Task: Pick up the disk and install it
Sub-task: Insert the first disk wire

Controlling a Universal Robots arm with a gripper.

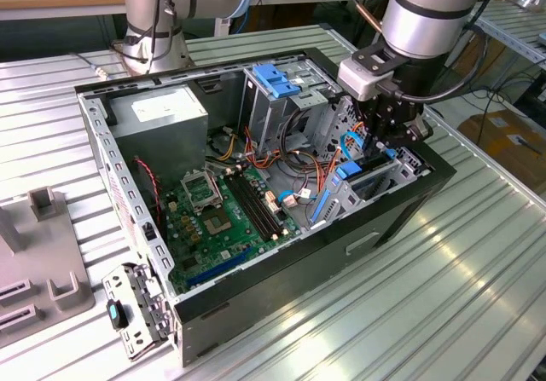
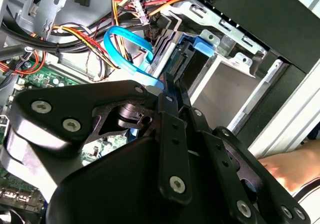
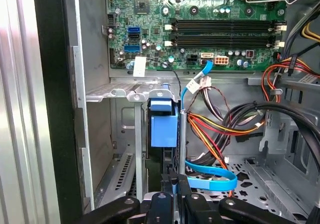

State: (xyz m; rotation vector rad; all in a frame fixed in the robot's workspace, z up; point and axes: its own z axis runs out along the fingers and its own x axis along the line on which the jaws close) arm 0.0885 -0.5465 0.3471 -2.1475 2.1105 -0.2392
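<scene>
**Disk seated upright in the drive bay, claw closed above it**

The gripper (image 1: 383,139) hangs over the corner of the open computer case (image 1: 409,202) at the exterior view's right; in both wrist views its fingers (image 2: 171,91) are nearly closed, most likely pinching something thin.
The disk (image 3: 164,124) stands on edge inside the metal drive bay (image 3: 120,91), blue rail outward, just past the fingertips; whether they touch it I cannot tell.
A light-blue data cable (image 2: 125,38) loops just beside the disk; the green motherboard (image 1: 222,219) lies further inside the case; in the second wrist view a person's hand (image 2: 290,169) rests outside the case wall.
</scene>
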